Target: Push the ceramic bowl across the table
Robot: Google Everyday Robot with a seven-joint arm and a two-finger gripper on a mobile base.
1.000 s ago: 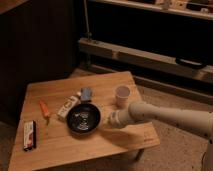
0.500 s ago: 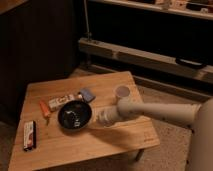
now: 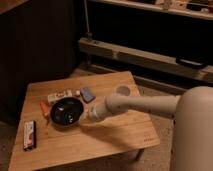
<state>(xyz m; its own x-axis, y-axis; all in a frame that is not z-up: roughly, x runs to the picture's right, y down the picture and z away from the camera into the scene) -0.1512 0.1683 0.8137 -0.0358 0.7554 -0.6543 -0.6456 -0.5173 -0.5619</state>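
The gripper [image 3: 89, 116], fingers pressed together and holding nothing, sits low over the table [image 3: 115, 136] at the rim of the ceramic bowl [image 3: 65, 111] on the side facing the arm; whether the tip actually touches the rim cannot be told. The pale arm [image 3: 145, 105] runs from the gripper across the tabletop to the large white body at the picture's right edge. The ceramic bowl, black and shallow, rests upright on the left-centre part of the table. Just behind the bowl lies a white packet [image 3: 61, 95], and beside that a small blue object [image 3: 88, 94]. An orange item [image 3: 44, 106] lies close to the bowl's far side from the gripper. A dark flat bar [image 3: 29, 135] lies near the table's front-left edge, well apart from the bowl. A white cup [image 3: 123, 90] stands behind the arm, toward the far right corner.
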